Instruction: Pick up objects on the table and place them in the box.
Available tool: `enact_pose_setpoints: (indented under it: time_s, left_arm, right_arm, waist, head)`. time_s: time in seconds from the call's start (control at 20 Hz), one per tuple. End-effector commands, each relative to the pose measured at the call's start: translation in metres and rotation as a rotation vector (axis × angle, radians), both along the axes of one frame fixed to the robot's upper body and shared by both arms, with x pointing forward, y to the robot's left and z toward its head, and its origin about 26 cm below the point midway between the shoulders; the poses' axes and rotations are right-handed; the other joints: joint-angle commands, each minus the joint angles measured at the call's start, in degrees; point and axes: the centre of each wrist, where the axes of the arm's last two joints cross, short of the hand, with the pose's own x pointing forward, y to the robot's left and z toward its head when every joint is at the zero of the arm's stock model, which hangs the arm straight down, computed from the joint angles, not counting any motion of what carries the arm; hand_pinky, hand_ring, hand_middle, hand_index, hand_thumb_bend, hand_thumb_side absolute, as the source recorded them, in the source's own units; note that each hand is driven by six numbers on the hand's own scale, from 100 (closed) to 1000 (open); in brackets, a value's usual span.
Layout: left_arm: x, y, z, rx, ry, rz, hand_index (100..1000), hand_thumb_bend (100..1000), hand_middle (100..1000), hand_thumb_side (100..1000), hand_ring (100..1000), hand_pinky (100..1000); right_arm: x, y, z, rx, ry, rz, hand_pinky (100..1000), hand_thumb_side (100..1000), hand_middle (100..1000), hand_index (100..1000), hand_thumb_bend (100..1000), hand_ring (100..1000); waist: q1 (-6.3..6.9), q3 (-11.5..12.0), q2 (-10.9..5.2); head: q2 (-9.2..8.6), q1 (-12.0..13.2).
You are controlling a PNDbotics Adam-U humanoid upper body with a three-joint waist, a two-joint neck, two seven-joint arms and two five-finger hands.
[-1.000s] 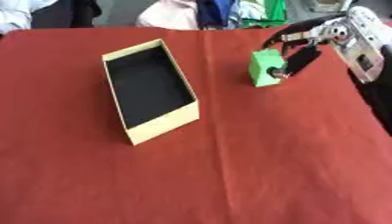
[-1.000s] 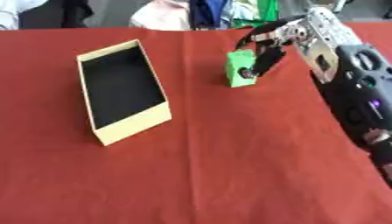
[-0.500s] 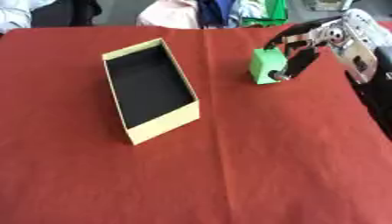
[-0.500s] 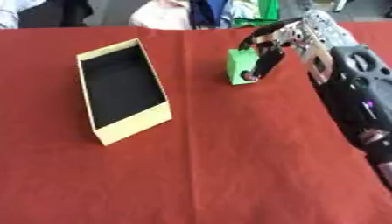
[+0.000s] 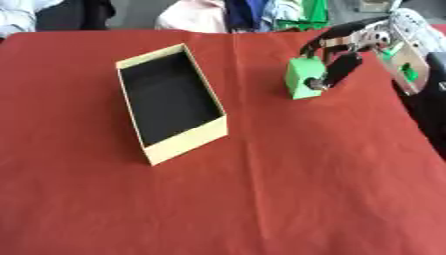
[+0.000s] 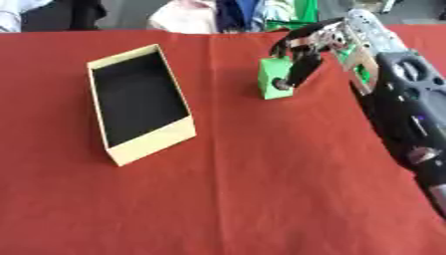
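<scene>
Closing on the green block (image 5: 304, 79), the right hand (image 6: 315, 46) is coming in from approx 1 o'clock of the table, w/ its dark fingers (image 5: 338, 69) curled over the block's top and right side, pinching it. Whether the block is already clear of the red tablecloth (image 5: 287, 189) or resting on it, can't tell.

To do this step well, imo: lift straight up first so the block isn't dragging on the cloth, keep it level, then carry it toward 9 o'clock to the open cardboard box (image 5: 170, 99). Release only once it's over the dark interior, not over the near rim.

The block is sitting at approx 3 o'clock of the box, apart from it w/ bare cloth between. It's roughly cube-shaped, so no clear long axis; one face w/ a dark fingertip against it is pointing toward approx 5 o'clock. The box is empty, and its long axis is running from approx 11 to 5 o'clock.

Left hand isn't showing in either view.
</scene>
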Motion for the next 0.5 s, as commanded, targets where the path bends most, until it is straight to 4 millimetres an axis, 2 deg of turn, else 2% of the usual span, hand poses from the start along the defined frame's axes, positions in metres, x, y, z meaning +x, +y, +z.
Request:
enact_pose_setpoints:
  time_s: [0.05, 0.5]
  left_arm:
    - [-0.0011, -0.0012, 0.0084, 0.019, -0.028, -0.008, 744, 100, 611, 405, 583, 577]
    - [-0.0006, -0.0020, 0.0088, 0.019, -0.030, -0.014, 744, 100, 612, 409, 584, 576]
  right_arm:
    - [-0.0083, -0.0051, 0.0258, -0.001, -0.075, -0.013, 857, 513, 950, 1000, 217, 798]
    - [-0.0026, -0.0051, 0.0259, -0.033, -0.078, -0.052, 864, 494, 957, 1000, 237, 817]
  waist:
    - [0.23, 0.0, -0.20]
    - [0.28, 0.2, -0.05]
  head:
    - [-0.37, 0.2]
    - [-0.91, -0.2]
